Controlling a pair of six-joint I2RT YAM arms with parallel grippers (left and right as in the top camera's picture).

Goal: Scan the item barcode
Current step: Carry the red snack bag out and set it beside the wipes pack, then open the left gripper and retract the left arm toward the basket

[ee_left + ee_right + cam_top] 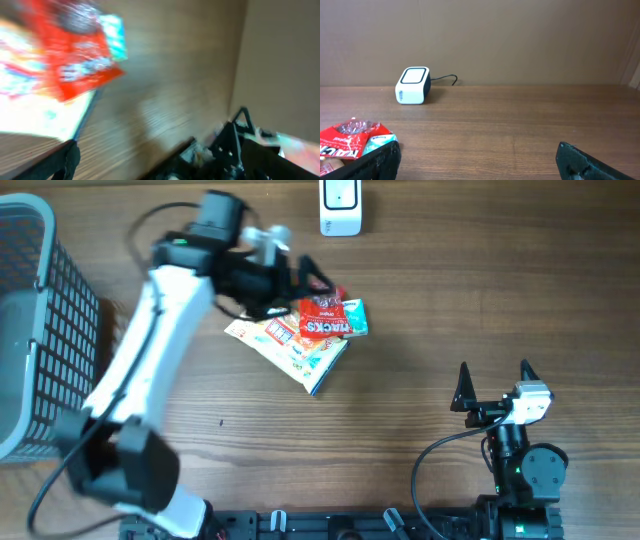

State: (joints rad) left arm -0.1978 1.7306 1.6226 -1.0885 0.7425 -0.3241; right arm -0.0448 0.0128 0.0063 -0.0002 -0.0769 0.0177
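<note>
A red snack packet (325, 318) lies on a flat white packet with colourful print (290, 345) in the middle of the wooden table. The left gripper (305, 285) hovers over the red packet's upper left corner, open and holding nothing. Its wrist view is blurred, with the red packet (80, 50) and the white packet (35, 100) at upper left, away from the fingers. A white barcode scanner (340, 208) stands at the back edge; it also appears as scanner (413, 86). The right gripper (495, 385) rests open near the front right, with nothing between its fingers (590, 162).
A grey wire basket (30, 330) stands at the table's left edge. The left arm (150, 350) stretches diagonally from the front left to the packets. The scanner's cable (445, 78) runs off behind it.
</note>
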